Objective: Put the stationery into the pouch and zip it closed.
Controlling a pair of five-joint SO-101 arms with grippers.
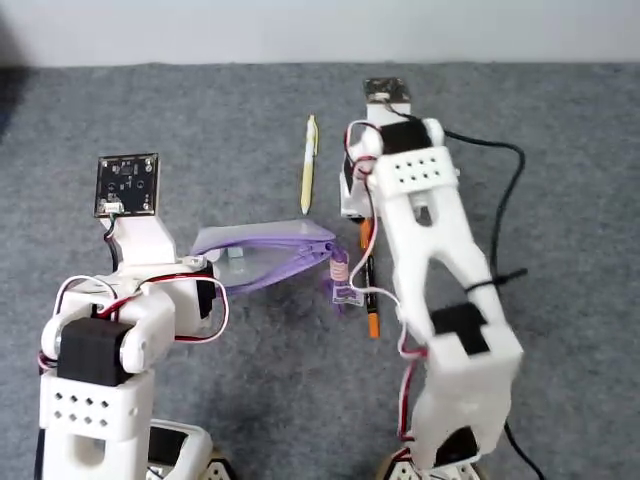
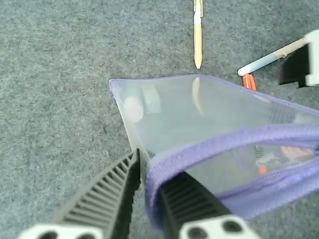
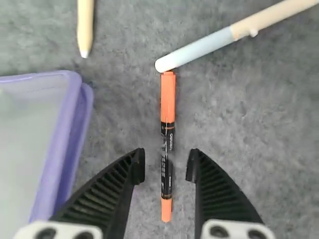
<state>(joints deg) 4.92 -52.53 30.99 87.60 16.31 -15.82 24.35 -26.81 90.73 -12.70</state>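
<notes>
1. At the near left of the surface (image 1: 250, 400), the left fingers (image 2: 112, 191) are pressed together on the pouch (image 1: 265, 255). They pinch its purple-edged end and hold it tilted up off the surface.
2. From that grip the pouch stretches toward 3 o'clock. Its mouth looks open on that side, and the zip pull (image 1: 340, 268) hangs at the far corner. No pen can be made out inside, so the loading step seems barely begun.
3. At about 4 o'clock from the pouch mouth, just beside it, lies the orange pen (image 3: 168, 99), running 12 to 6 on the surface.
4. The right fingers (image 3: 119, 189) are spread and hold nothing. They stand one on each side of the orange pen's near half, apart from its barrel, so the pen sits squarely in the gap.
5. The step in hand is judged to be the pick of this first pen. The next move calls for a short descent, a closing on the barrel, then a lift and a swing toward 9 o'clock into the mouth.
6. Just past the orange pen's far end, the blue-and-beige pen (image 3: 209, 45) lies almost touching it.
7. Farthest off, at 1 o'clock from the pouch, the yellow pen (image 1: 309, 165) waits, well apart from both sets of fingers.
</notes>
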